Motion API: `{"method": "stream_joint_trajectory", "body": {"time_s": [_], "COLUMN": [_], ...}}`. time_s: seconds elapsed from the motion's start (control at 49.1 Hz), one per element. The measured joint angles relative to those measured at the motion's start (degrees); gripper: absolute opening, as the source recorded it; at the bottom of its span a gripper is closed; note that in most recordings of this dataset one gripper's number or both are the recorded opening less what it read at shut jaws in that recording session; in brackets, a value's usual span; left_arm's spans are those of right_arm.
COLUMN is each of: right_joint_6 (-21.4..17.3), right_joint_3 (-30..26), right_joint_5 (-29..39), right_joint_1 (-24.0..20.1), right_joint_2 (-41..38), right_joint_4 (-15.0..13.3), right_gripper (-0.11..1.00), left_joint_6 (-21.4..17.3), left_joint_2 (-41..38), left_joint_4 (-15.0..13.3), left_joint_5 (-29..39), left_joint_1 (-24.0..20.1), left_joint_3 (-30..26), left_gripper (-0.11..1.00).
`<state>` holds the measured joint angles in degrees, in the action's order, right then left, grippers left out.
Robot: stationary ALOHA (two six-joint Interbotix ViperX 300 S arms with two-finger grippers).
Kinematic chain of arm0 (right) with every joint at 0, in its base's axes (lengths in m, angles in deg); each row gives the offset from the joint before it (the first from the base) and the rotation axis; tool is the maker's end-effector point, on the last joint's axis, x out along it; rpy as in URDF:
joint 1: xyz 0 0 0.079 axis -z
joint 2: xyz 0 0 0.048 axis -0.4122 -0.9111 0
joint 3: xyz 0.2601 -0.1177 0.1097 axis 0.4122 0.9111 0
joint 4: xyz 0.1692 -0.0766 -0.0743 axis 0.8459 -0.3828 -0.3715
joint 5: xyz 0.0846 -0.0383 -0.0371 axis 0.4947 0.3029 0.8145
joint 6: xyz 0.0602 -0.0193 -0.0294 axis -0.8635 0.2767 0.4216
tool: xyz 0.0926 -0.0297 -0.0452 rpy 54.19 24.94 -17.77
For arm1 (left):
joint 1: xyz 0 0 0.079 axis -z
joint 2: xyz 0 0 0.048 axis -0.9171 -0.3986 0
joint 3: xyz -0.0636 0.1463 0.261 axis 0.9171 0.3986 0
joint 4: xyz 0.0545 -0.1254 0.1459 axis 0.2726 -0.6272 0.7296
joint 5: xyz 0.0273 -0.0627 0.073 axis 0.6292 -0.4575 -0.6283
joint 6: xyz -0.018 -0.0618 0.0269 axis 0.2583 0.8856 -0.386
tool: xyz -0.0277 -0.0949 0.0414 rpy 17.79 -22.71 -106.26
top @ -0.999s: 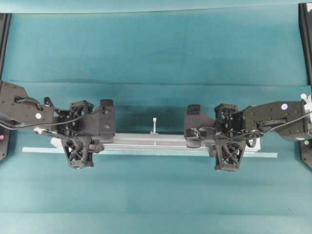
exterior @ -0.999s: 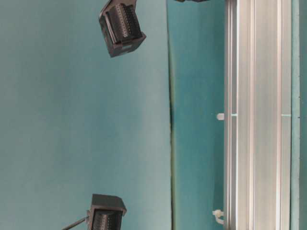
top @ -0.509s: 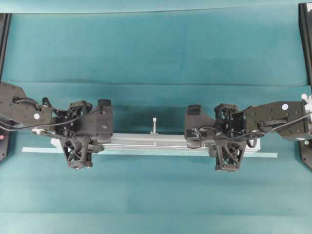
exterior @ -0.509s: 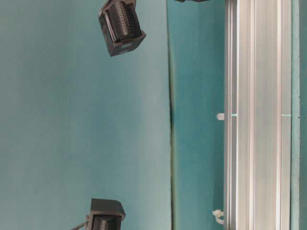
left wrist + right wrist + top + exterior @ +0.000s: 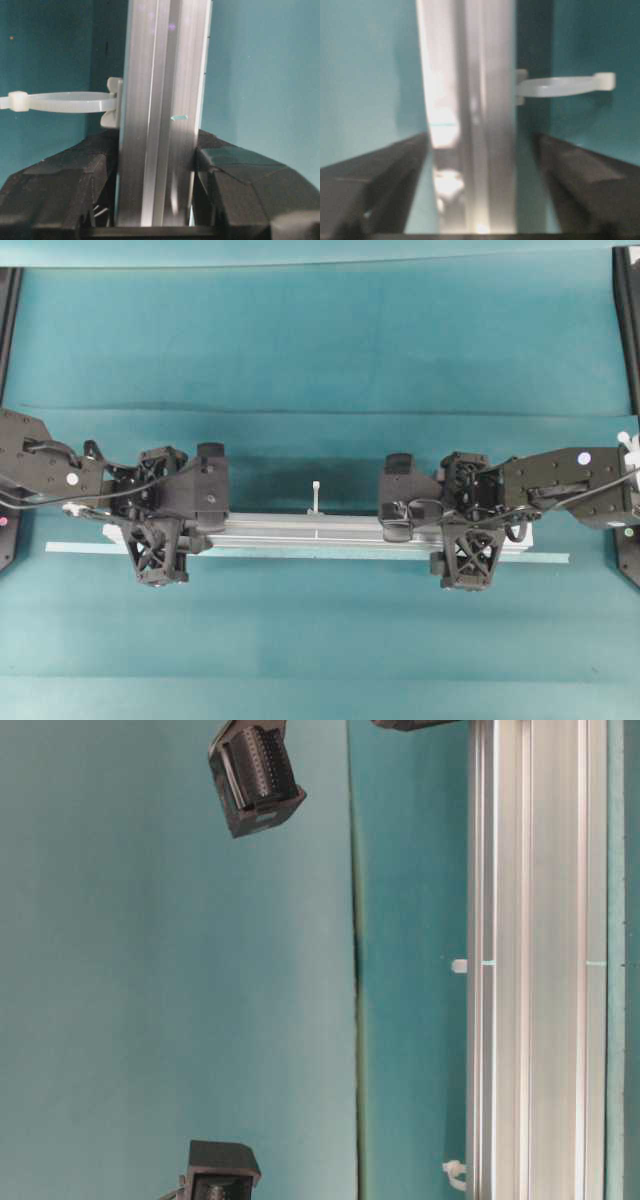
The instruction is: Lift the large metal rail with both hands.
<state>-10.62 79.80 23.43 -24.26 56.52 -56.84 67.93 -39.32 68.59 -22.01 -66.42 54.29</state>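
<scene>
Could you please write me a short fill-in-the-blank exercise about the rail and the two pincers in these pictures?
1. The left pincer is shut on the metal ____.
2. The right pincer stands ____, its pads clear of the rail.
3. A white zip ____ sticks out from the rail's side.
4. The cloth under the rail is ____.

Missing words: rail; open; tie; teal

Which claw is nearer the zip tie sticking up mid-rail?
Right. The right claw straddles the large metal rail just right of the middle zip tie in the overhead view; the left claw sits clearly farther away on its left.
</scene>
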Motion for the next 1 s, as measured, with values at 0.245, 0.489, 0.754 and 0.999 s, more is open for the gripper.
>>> {"method": "stream_joint_trajectory", "body": {"time_s": [0.245,0.489,0.754,0.999], "right_joint_6": [-0.1,-0.1,-0.2,-0.2], "right_joint_3": [0.0,0.0,0.0,0.0], "right_joint_5": [-0.3,-0.5,-0.4,-0.1], "right_joint_1": [0.0,0.0,0.4,2.1], "right_joint_2": [0.0,1.2,9.1,17.8], "right_joint_4": [0.0,-0.3,-0.5,-0.5], "right_gripper": [0.94,0.94,0.94,0.94], "left_joint_6": [1.1,1.0,-0.4,-3.0], "left_joint_2": [0.2,2.5,13.6,23.6], "left_joint_4": [-0.1,-0.1,-0.2,-0.2], "left_joint_5": [0.5,1.1,4.7,4.9], "left_joint_1": [0.1,0.2,0.1,0.0], "left_joint_3": [0.8,0.8,0.8,1.1], "left_gripper": [0.98,0.97,0.97,0.97]}}
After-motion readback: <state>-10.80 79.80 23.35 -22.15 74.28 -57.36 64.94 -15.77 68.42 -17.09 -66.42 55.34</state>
